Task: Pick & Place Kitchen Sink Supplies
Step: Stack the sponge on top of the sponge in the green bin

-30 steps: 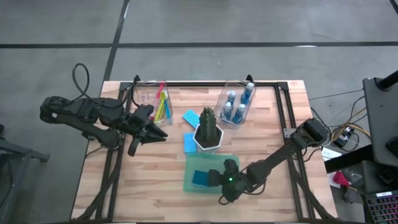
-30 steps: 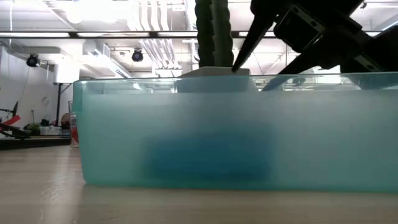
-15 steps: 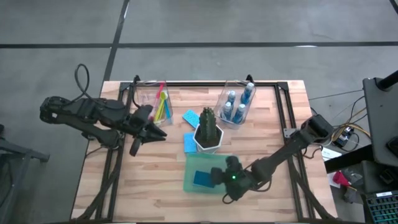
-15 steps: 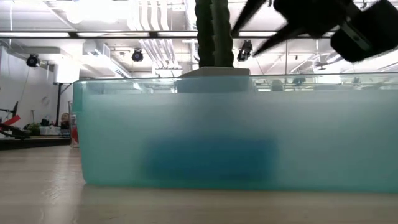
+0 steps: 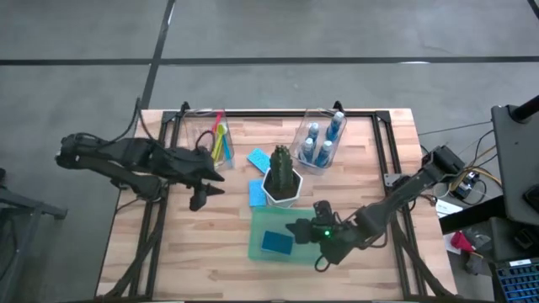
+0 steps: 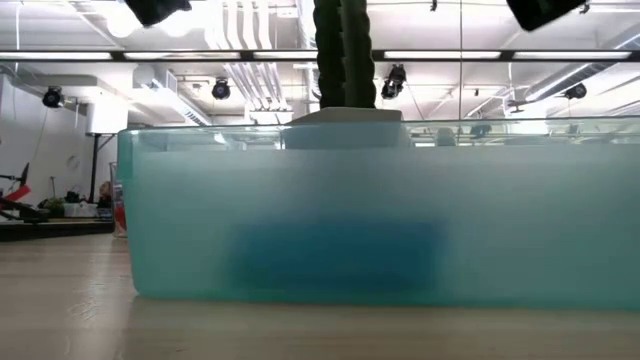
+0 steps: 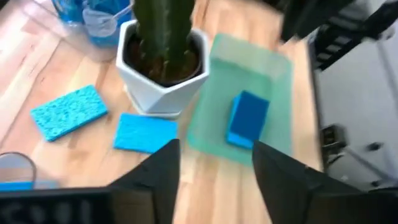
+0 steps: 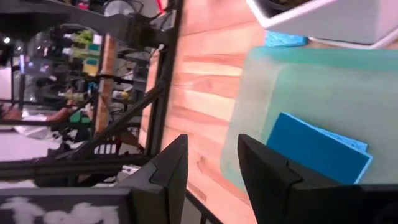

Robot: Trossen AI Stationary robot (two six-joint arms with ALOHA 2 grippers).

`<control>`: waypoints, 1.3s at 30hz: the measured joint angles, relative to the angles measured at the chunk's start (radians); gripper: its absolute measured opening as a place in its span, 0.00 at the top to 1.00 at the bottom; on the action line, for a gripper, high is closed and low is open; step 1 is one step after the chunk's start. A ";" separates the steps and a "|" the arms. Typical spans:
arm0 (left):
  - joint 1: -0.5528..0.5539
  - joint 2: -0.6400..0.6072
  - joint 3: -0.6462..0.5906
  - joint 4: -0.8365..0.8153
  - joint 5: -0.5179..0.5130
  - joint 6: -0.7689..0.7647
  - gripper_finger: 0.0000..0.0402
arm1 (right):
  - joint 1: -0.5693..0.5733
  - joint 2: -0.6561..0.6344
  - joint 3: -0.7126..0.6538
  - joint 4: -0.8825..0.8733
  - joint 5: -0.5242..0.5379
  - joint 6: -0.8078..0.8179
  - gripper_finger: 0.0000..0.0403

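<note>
A dark blue sponge [image 5: 276, 243] lies flat in the green tray [image 5: 263, 220] at the table's near middle. Two lighter blue sponges [image 5: 258, 158] [image 5: 257, 193] lie flat on the wood by the white plant pot [image 5: 282, 187]. Utensils [image 5: 219, 141] stand in a clear bin at the far left, and bottles of blue liquid [image 5: 322, 139] stand in a clear bin at the far right. My right gripper [image 5: 301, 231] hangs open over the tray's right part, right of the sponge [image 8: 317, 149]. My left gripper [image 5: 206, 188] is open, left of the pot, with nothing between its fingers [image 7: 155, 177].
The dark green plant [image 5: 282, 164] rises from its pot [image 7: 165, 74] in the table's middle, between the two arms. In the low view the tray's wall [image 6: 380, 210] fills the foreground. Black frame rails run along the table's left and right edges.
My right gripper has risen from just above the tray, out of the low view's top, and drawn a little toward the table's far side, with the sponge left lying in the tray. My left gripper has sunk and tipped downward, shifting slightly toward the pot.
</note>
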 joint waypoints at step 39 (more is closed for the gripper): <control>0.470 0.443 -0.259 0.321 0.496 0.471 0.48 | 0.057 -0.054 0.000 -0.002 0.007 -0.054 0.70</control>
